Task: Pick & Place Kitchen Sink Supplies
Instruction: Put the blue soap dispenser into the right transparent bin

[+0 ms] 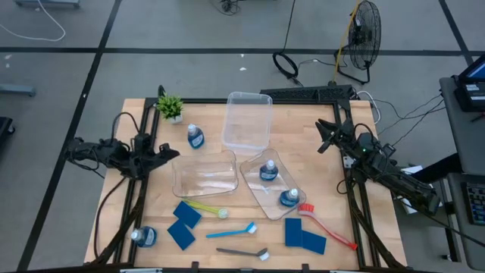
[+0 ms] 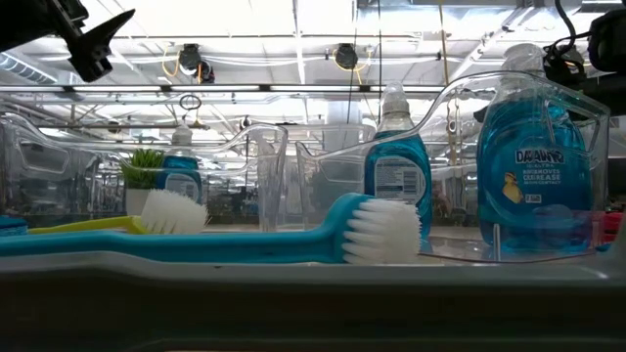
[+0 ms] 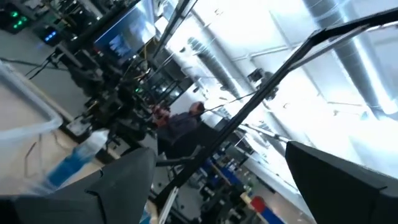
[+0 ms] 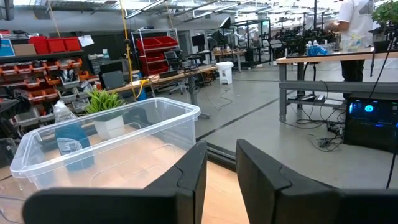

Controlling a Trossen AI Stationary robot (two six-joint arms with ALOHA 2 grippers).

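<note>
Looking across the counter (image 1: 227,227), you had both arms pulled back and neither carrying anything: the left tool (image 1: 168,154) hung with its fingers spread wide over the left edge, just beside the middle clear bin (image 1: 203,174), and the right tool (image 1: 327,135) sat high near the far right corner with its fingers nearly closed on nothing. Two bottles (image 1: 267,171) already stood in the right-hand bin (image 1: 254,186), one bottle (image 1: 195,137) stood near the potted plant (image 1: 170,108), and a fourth bottle (image 1: 143,236) waited at the near left corner. Sponges lay in two pairs, one pair (image 1: 184,224) near left and one pair (image 1: 305,236) near right. The yellow-green brush (image 1: 204,208), the light-blue brush (image 1: 231,231) and the dark-grey brush (image 1: 241,252) lay close together in front of the bins, and the red brush (image 1: 326,227) lay touching the right-hand sponges. The risk I judged greatest was in that crowding: reaching for a thin handle could have nudged a neighbouring brush or sponge. The bins were light and clear, so a low pass by the left tool might have shoved the middle one. A flat sponge could also have slipped from a shallow pinch.
</note>
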